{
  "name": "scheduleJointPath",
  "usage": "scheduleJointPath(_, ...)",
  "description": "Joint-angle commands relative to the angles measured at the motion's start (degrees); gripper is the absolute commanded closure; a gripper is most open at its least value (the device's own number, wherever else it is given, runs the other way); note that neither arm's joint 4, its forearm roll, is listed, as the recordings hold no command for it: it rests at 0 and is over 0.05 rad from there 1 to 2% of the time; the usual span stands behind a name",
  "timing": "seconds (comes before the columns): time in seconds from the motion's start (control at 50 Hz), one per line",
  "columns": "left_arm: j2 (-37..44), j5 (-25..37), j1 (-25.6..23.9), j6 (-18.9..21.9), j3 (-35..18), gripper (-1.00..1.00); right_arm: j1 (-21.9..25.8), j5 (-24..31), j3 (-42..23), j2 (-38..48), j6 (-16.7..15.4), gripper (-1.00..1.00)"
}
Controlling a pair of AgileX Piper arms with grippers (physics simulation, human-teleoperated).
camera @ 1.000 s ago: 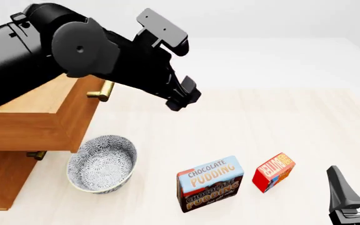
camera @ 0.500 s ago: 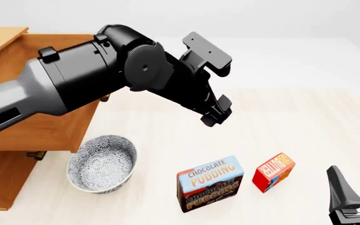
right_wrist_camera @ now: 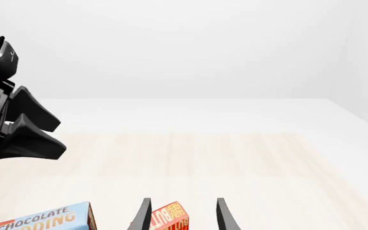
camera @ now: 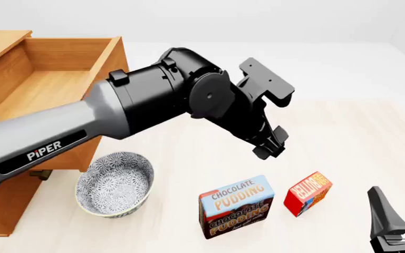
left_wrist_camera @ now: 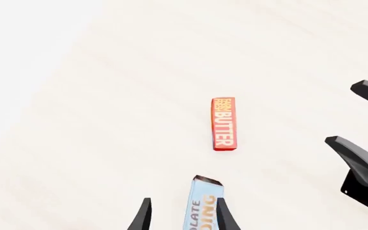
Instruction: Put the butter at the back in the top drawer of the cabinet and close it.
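1. Overhead, the left arm's black jaws (camera: 269, 143) hang parted and empty above the pale wooden table (camera: 343, 132).
2. At their five o'clock stands the small red-and-orange butter box (camera: 307, 193).
3. Right arm's jaws (camera: 399, 211) gape, empty.

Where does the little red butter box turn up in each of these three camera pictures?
Front view: the butter stands on the table near the right, just right of the pudding box.
Left wrist view: the butter sits mid-picture, seen from above, beyond the pudding box.
Right wrist view: only the top of the butter shows at the bottom edge, right of the pudding box.
Shared landmark: the pudding box beside it.
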Motion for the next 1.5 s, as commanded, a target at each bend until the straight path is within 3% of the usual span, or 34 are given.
scheduleJointPath(0.02, 3.2, 0.8, -1.6, -0.3, -2.9, -1.0, 0.0, 0.0, 0.0, 0.0, 0.0, -1.0)
scheduleJointPath(0.42, 8.0, 1.8, -3.1, -0.4, -7.3, -1.0, 0.0, 0.0, 0.0, 0.0, 0.0, -1.0)
scheduleJointPath(1.5, 16.5, 2.9, -5.1, -2.6, -12.1, -1.0, 0.0, 0.0, 0.0, 0.0, 0.0, -1.0)
